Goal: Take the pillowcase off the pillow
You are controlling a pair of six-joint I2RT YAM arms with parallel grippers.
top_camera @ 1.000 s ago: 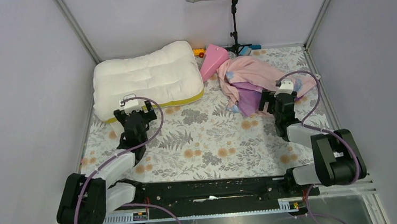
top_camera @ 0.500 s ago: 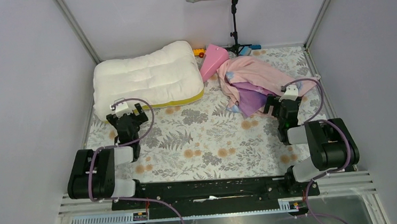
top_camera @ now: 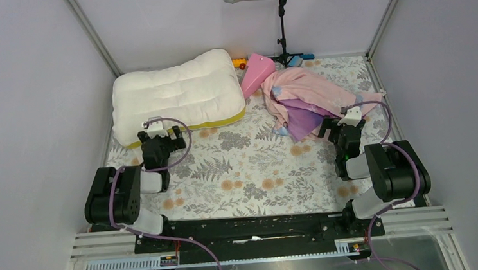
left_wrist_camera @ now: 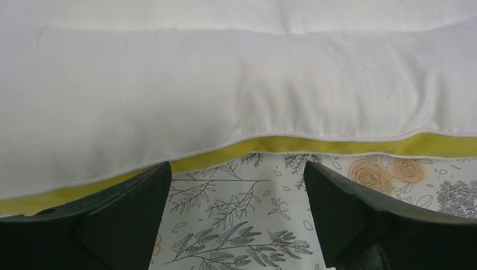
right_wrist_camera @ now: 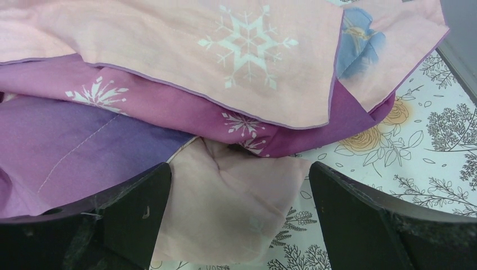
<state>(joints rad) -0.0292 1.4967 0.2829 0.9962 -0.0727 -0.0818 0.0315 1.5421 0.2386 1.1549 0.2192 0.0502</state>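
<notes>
The crumpled purple-and-pink snowflake-print fabric pillowcase (top_camera: 304, 97) is laid on the floral tablecloth (top_camera: 252, 166), apart from the plump white quilted pillow (top_camera: 175, 95). Removal is judged complete. The left gripper (left_wrist_camera: 236, 169) and right gripper (right_wrist_camera: 239, 174) are spread apart, empty; snagging should be avoided on withdrawal.

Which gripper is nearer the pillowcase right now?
Right. The right gripper, open, sits at the near edge of the crumpled pillowcase, fabric just ahead of its fingers. The left gripper, also open, is across the table at the pillow's yellow-banded edge.
</notes>
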